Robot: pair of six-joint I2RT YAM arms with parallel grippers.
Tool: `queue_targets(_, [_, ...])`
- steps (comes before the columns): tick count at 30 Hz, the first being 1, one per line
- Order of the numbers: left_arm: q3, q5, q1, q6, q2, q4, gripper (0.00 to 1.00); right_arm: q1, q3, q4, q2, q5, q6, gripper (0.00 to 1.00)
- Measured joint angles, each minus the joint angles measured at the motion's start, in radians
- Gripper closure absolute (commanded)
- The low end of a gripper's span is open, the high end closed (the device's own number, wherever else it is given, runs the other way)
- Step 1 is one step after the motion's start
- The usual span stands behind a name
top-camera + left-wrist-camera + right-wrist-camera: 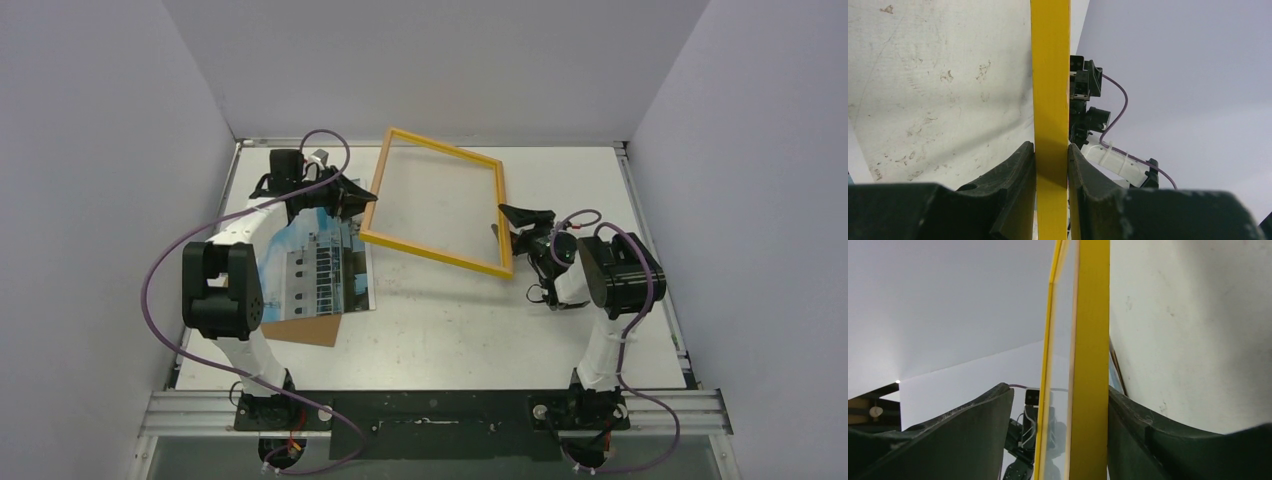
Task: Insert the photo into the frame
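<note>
Thin bright-yellow rectangular picture frame (437,255) tilted over white tabletop (450,330). Left fingers (1015,172) pinch its edge. Right fingers (973,430) straddle opposite edge, one side gapped. Building photo (315,265) lies flat.

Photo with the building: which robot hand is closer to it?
Left. The left gripper clamps the frame on its left edge, just past the photo's far end. The right gripper is across the frame, open around its right edge.

frame (440,254) bars centre, table (450,330) open nearside
</note>
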Motion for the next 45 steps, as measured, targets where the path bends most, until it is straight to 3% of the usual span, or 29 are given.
queue_targets(7, [0.010,0.000,0.017,-0.024,0.001,-0.009,1.00,0.000,0.050,0.018,0.000,-0.011,0.013,0.40])
queue_targets(10, [0.010,0.003,0.022,-0.047,0.004,-0.006,1.00,0.000,0.062,0.018,0.000,-0.013,0.013,0.48])
queue_targets(13, [0.010,0.008,0.023,-0.063,0.011,-0.003,1.00,0.000,0.066,0.016,-0.002,-0.014,0.010,0.64])
queue_targets(18, [0.010,0.017,0.029,-0.070,0.021,0.002,1.00,0.001,0.077,0.008,-0.011,-0.014,0.009,0.67])
queue_targets(23, [0.003,0.026,0.030,-0.047,0.021,0.016,1.00,0.001,0.080,-0.001,-0.024,-0.010,0.011,0.79])
queue_targets(28, [-0.056,0.027,0.037,-0.018,0.021,0.031,1.00,0.001,0.080,-0.013,-0.025,-0.018,0.011,0.77])
queue_targets(31, [-0.093,0.026,0.041,-0.005,0.021,0.039,1.00,0.001,0.080,-0.028,-0.025,-0.026,0.012,0.61])
queue_targets(32, [-0.100,0.027,0.042,-0.002,0.022,0.040,1.00,0.001,0.080,-0.033,-0.025,-0.026,0.014,0.60])
queue_targets(34, [-0.114,0.027,0.042,-0.001,0.026,0.041,1.00,0.001,0.080,-0.028,-0.027,-0.023,0.019,0.60])
queue_targets(40, [-0.142,0.029,0.043,0.005,0.032,0.057,1.00,0.003,0.090,-0.027,-0.031,-0.021,0.043,0.74])
queue_targets(45, [-0.172,0.031,0.045,-0.005,0.032,0.112,0.81,0.008,0.091,-0.028,-0.029,-0.018,0.051,0.89])
